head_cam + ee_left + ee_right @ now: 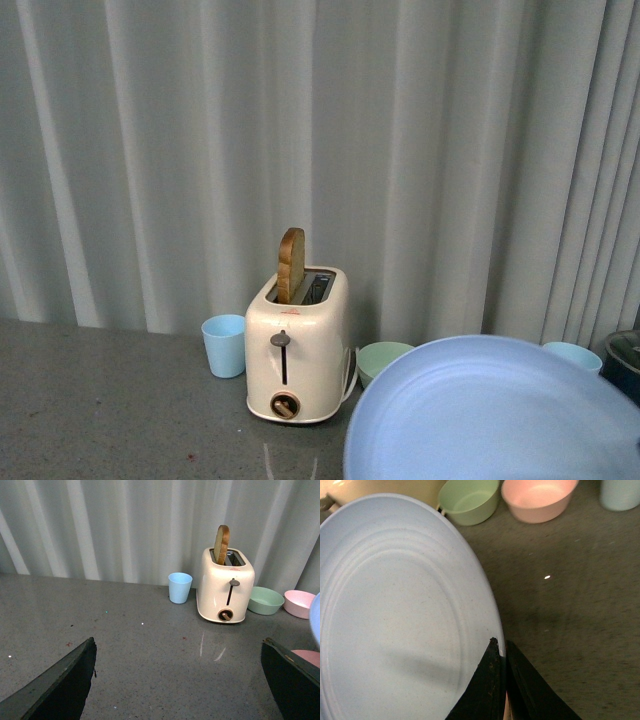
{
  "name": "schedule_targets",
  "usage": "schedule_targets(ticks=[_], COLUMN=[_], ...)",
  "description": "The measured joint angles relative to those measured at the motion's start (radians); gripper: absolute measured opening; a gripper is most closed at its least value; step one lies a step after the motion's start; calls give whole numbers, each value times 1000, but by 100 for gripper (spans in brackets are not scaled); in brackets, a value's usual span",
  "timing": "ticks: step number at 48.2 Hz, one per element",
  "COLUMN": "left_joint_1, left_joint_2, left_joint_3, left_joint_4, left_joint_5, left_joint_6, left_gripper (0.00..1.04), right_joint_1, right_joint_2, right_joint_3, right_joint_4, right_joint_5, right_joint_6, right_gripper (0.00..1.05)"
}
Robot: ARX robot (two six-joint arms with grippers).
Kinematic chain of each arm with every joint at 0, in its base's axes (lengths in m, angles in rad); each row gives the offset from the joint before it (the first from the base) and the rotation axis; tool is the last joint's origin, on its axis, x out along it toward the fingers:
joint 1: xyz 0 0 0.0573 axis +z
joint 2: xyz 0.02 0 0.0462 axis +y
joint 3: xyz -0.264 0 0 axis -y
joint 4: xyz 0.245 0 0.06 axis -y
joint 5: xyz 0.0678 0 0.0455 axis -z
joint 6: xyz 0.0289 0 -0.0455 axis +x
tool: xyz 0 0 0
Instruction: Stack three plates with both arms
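Pale pleated curtains hang behind a grey speckled bench. From the front, a cream toaster (pixel 298 345) with a slice of bread (pixel 291 265) upright in its slot stands toward the bench's back edge. A light blue cup (pixel 224 345) is just beside it on one side and a green bowl (pixel 380 360) on the other. The blue plate (pixel 490 420) fills the near right corner of this view, apparently lifted and tipped; no arm shows here.

At the left wrist, the left gripper (pixel 177 645) is spread wide with nothing between its fingers, over bare bench in front of the toaster. Beyond the finger nearer the pink bowl (pixel 300 602), a sliver of what looks like the pink plate (pixel 306 656) shows, with the blue plate's rim just above it.

At the right wrist, the right gripper (pixel 501 645) pinches the blue plate's rim, fingers nearly together. The plate stretches away from the grip toward the toaster and green bowl. I judge the next move depends on the right arm centring the blue plate over the pink one; the empty left gripper is near enough to help.
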Motion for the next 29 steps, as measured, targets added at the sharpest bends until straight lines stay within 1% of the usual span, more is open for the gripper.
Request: schedule_targets(ticks=[4, 10, 29], left_joint_1=[0, 0, 0], left_joint_2=[0, 0, 0], left_joint_3=[0, 0, 0], left_joint_4=[0, 0, 0], left_joint_5=[0, 0, 0], left_joint_6=[0, 0, 0], left_gripper=[98, 98, 98], right_joint_1=[60, 105, 97], right_joint_2=[45, 114, 219], right_joint_3=[-6, -6, -29], right_joint_4=[34, 72, 121], right_joint_5=[4, 1, -35], right_joint_6=[34, 87, 151], right_gripper=[3, 3, 3])
